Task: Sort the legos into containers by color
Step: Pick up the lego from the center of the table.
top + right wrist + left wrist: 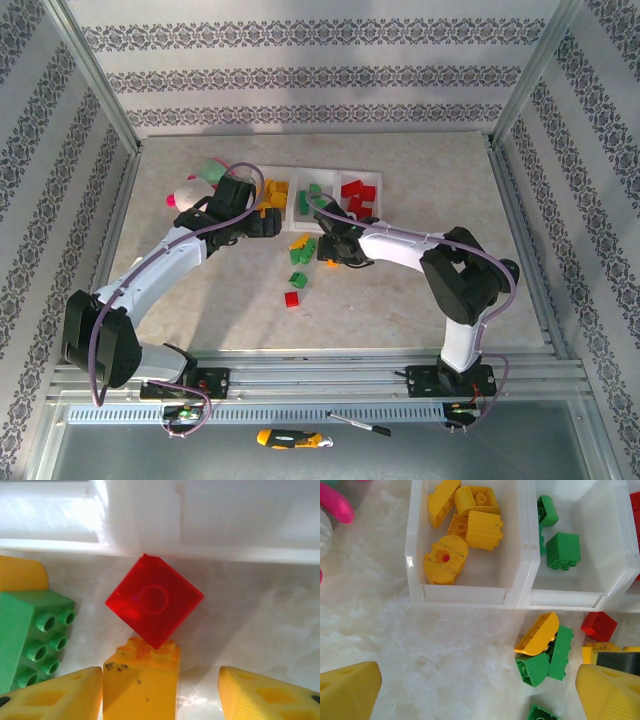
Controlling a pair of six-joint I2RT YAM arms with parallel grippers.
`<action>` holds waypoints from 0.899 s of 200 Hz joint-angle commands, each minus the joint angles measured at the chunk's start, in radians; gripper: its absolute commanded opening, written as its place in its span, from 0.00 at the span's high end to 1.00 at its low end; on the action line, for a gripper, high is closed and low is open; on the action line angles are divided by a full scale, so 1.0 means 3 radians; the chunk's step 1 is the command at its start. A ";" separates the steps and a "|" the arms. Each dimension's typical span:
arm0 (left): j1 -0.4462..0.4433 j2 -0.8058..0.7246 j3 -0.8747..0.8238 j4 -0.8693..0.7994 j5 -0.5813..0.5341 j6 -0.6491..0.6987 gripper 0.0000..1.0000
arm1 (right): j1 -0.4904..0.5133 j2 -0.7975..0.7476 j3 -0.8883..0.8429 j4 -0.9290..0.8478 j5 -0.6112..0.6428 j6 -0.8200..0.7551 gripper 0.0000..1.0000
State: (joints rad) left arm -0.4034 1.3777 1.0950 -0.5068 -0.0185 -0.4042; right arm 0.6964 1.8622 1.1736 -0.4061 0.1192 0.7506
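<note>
The pale marbled desk (400, 300) sits inside patterned walls (300, 60). The row of three white containers (296, 192) lies just ahead of both hands. Yellow legos (465, 525) lie in the bin straight ahead of the left hand (480, 695), which is spread wide and holds nothing. The right hand (162, 695) is spread apart too. A yellow brick (142, 680) stands between its fingers, against the left one. A red brick (154, 606) touches the yellow brick, just ahead.

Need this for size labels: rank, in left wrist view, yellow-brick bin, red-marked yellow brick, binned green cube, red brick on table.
yellow-brick bin
red-marked yellow brick
then green cube and red brick, which look alike
</note>
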 commanded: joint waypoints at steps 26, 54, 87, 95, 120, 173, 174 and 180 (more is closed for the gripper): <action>0.0041 -0.0026 -0.0059 0.0084 -0.0017 0.0003 0.01 | 0.0027 0.0100 0.0191 -0.0197 0.0114 -0.0119 0.54; 0.0042 -0.0045 -0.0064 0.0079 -0.0052 0.0020 0.01 | 0.0031 0.0018 0.0214 -0.0252 0.0131 -0.0139 0.62; 0.0076 -0.0139 -0.0124 0.0079 -0.0090 0.0071 0.01 | 0.0070 -0.0125 0.0305 -0.0304 0.0155 -0.0209 0.70; 0.0078 -0.0167 -0.0142 0.0074 -0.0094 0.0075 0.01 | 0.0091 -0.0154 0.0347 -0.0331 0.0169 -0.0226 0.69; 0.0079 -0.0289 -0.0250 0.0053 -0.0132 0.0038 0.01 | 0.0181 -0.0239 0.0492 -0.0357 0.0244 -0.0332 0.69; 0.0078 -0.0626 -0.0628 0.0079 -0.0191 -0.0165 0.01 | 0.0222 0.0041 0.1096 0.0000 0.0257 -0.0711 0.69; 0.0080 -0.0633 -0.0636 0.0079 -0.0193 -0.0168 0.01 | 0.0221 0.0056 0.1113 0.0004 0.0262 -0.0717 0.69; 0.0078 -0.0674 -0.0675 0.0079 -0.0203 -0.0194 0.01 | 0.0225 0.0124 0.1208 0.0029 0.0293 -0.0763 0.69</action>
State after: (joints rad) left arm -0.3904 1.2278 0.9360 -0.5003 -0.0456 -0.4164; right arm 0.7605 1.8351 1.4322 -0.4614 0.1616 0.6029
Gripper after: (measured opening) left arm 0.994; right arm 0.316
